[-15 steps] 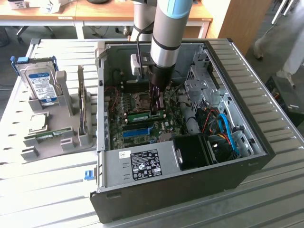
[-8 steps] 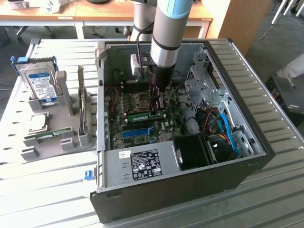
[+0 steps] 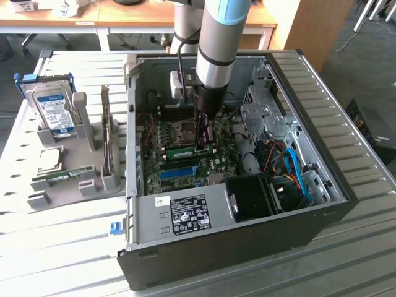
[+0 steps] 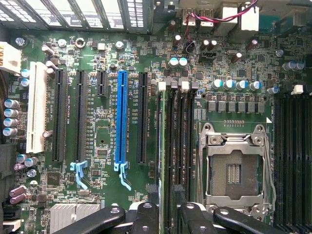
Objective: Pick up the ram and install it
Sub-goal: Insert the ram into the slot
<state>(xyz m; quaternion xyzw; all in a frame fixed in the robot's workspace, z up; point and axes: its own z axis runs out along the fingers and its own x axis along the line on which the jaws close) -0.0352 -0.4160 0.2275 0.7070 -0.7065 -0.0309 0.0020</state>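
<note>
The ram (image 3: pixel 184 149) looks seated on the motherboard (image 3: pixel 176 162) (latching unclear); the hand (image 3: pixel 203 142) hovers above it, fingers apart.

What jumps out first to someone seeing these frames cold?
The robot arm reaches into the open computer case, its gripper right over a green ram stick standing in a slot. In the wrist view, a bright blue slot and the empty processor socket stand out. A hard drive stands in the tray on the exterior view's left.
</note>
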